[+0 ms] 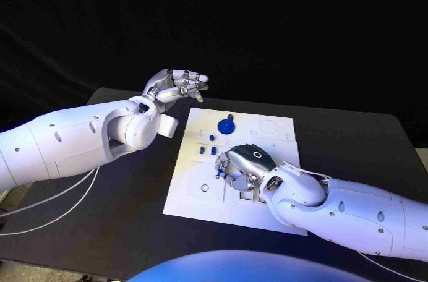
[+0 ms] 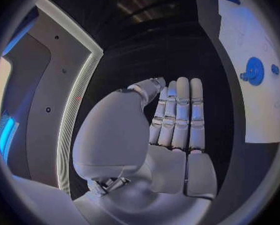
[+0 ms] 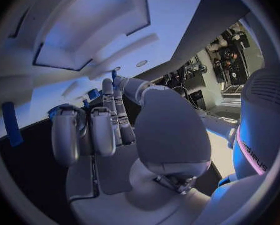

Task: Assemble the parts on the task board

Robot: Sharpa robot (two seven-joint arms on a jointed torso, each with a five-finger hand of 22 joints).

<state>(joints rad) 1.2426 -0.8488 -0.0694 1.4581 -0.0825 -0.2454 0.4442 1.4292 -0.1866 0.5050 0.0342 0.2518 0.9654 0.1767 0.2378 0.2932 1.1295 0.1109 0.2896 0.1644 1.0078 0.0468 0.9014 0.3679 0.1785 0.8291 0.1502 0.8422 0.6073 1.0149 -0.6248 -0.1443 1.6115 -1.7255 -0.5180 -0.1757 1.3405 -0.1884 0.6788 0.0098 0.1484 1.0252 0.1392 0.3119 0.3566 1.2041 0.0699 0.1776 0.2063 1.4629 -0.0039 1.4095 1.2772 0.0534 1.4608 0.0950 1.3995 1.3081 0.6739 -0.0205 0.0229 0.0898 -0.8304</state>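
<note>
Two hands | left hand (image 1: pixel 179 84) raised off-board, fingers together, empty | right hand (image 1: pixel 242 166) over task board (image 1: pixel 268 217), holding a small blue peg

Robot lab; black-draped table (image 1: pixel 133 220); white task board (image 1: pixel 201 198); cables (image 1: pixel 54 201)

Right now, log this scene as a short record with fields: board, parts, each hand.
board: flat white rectangular task board on the black table
large part: round blue disc near the board's far edge
small parts: small blue pegs at mid-board, left of the right hand
left hand: silver left hand raised off the board's far left corner, fingers straight and side by side, holding nothing
right hand: silver right hand low over mid-board, fingers curled downward; holding a small blue peg
</note>
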